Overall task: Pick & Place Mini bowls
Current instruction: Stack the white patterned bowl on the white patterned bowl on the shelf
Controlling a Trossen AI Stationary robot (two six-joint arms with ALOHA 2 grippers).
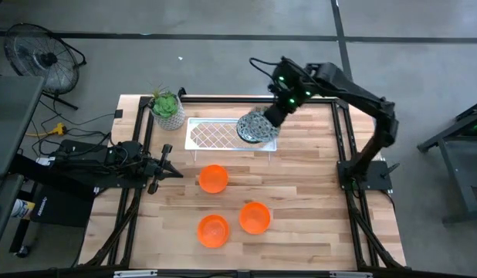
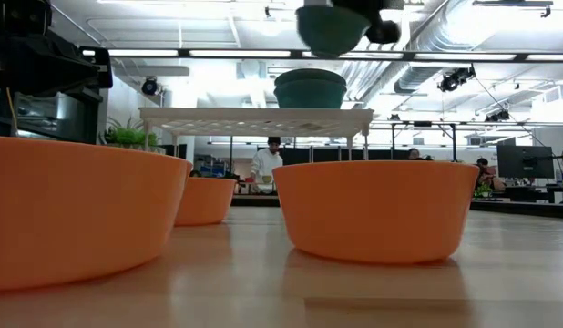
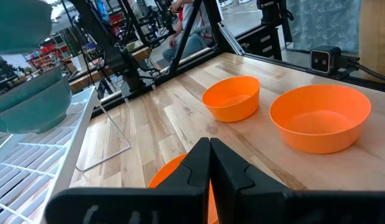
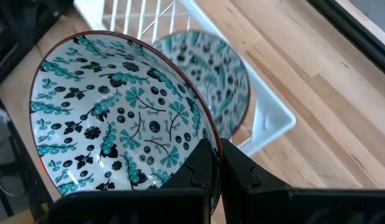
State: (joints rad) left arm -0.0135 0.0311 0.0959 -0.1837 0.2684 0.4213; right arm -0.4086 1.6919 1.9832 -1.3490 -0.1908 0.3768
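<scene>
Overhead, right claw (image 4: 211,163) pinching glossy patterned bowl (image 4: 118,112)

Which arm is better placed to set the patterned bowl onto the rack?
Right. The right gripper is shut on a patterned bowl, held above the wire rack where another patterned bowl sits. The left gripper rests shut by the orange bowls.

Grey floor (image 1: 223,19), black fan (image 1: 39,58), ceiling strip lights (image 2: 236,53).
</scene>
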